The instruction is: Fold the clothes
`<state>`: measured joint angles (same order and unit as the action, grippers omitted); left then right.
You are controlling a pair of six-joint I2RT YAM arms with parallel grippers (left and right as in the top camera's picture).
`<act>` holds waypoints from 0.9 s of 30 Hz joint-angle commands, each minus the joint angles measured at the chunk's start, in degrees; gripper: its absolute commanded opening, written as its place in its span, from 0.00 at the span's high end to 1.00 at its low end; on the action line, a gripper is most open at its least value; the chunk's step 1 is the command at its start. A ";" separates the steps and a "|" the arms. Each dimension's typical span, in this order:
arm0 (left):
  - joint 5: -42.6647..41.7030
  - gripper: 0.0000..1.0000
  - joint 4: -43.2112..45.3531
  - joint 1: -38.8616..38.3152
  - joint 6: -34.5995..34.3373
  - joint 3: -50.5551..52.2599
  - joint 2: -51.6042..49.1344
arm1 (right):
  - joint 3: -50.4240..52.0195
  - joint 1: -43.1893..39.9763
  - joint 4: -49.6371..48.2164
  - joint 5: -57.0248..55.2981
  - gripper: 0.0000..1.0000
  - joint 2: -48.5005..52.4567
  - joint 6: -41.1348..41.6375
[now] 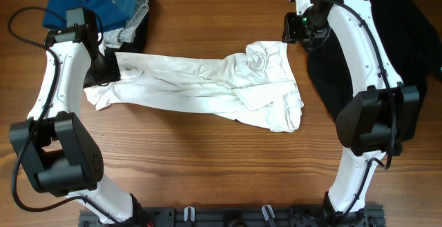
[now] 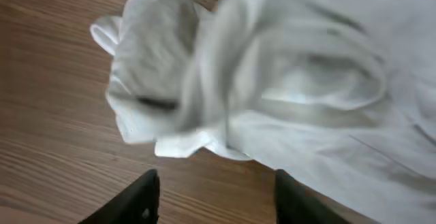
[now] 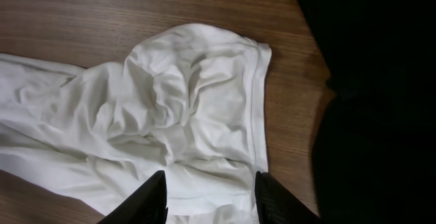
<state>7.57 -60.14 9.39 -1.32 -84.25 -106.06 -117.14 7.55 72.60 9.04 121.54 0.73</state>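
A crumpled white shirt point(image 1: 207, 85) lies stretched across the middle of the table. It also shows in the left wrist view point(image 2: 272, 81) and the right wrist view point(image 3: 177, 115). A plain black garment point(image 1: 407, 41) lies at the right, also in the right wrist view point(image 3: 375, 81). My left gripper point(image 1: 103, 65) is open and empty at the shirt's left end; in the left wrist view point(image 2: 214, 197) its fingers are over bare wood just short of the shirt. My right gripper point(image 1: 297, 27) is open and empty above the shirt's upper right corner point(image 3: 211, 193).
A pile of small folded blue, grey-patterned and black pieces point(image 1: 114, 6) sits at the back left. The table is brown wood point(image 1: 207, 165). The arm bases stand at the front edge.
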 commanded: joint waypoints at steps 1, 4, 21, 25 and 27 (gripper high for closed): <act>-2.21 0.30 -1.27 0.22 -0.87 0.59 1.11 | 0.26 0.31 0.26 1.36 0.57 -1.01 -0.72; -2.19 0.09 0.98 0.72 -0.90 0.57 1.11 | 0.26 0.31 0.26 1.36 0.54 -1.01 -0.74; -21.88 0.00 12.59 14.14 10.16 0.79 -11.67 | 0.26 2.40 1.55 1.60 0.41 -1.01 -0.13; -22.40 0.00 12.61 14.14 10.14 0.79 -14.80 | 0.26 2.40 1.55 1.57 0.40 -1.01 -0.15; -23.76 0.00 12.63 14.14 10.14 0.81 -15.74 | 0.26 2.40 1.55 1.57 0.40 -1.01 -0.13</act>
<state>-13.26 -47.51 23.49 7.62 -83.94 -119.79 -117.12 9.82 74.11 9.45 121.54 0.54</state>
